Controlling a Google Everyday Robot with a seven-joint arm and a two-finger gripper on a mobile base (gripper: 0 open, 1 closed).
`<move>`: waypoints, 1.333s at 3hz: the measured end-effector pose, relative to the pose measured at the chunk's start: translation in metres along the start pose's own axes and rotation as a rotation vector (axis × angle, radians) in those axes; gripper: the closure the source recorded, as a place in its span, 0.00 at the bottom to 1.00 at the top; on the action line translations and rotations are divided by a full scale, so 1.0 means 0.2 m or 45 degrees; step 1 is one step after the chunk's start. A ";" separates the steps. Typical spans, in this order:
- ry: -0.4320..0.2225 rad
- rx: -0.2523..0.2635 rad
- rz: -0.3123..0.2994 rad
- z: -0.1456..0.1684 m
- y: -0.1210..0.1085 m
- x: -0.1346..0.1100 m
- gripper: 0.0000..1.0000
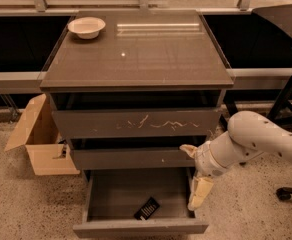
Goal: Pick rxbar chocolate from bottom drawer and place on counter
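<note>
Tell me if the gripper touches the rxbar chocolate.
Apart. The camera view shows the gripper at the edge of the bottom drawer, bare floor between it and the rxbar chocolate.

gripper (197, 189) — at right of bottom drawer (136, 229)
</note>
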State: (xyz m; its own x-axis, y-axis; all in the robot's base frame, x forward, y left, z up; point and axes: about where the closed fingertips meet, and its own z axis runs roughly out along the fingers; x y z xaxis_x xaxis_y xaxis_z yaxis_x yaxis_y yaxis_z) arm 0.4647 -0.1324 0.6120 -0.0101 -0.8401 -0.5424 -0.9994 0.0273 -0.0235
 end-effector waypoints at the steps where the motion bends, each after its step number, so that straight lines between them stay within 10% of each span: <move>1: 0.000 0.000 0.000 0.00 0.00 0.00 0.00; 4: 0.086 -0.010 -0.010 0.46 -0.24 0.12 0.00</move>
State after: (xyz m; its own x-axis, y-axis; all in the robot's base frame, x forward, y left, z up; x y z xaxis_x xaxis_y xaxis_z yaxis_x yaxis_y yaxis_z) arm 0.5156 -0.1052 0.5231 -0.0046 -0.8749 -0.4842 -0.9996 0.0167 -0.0207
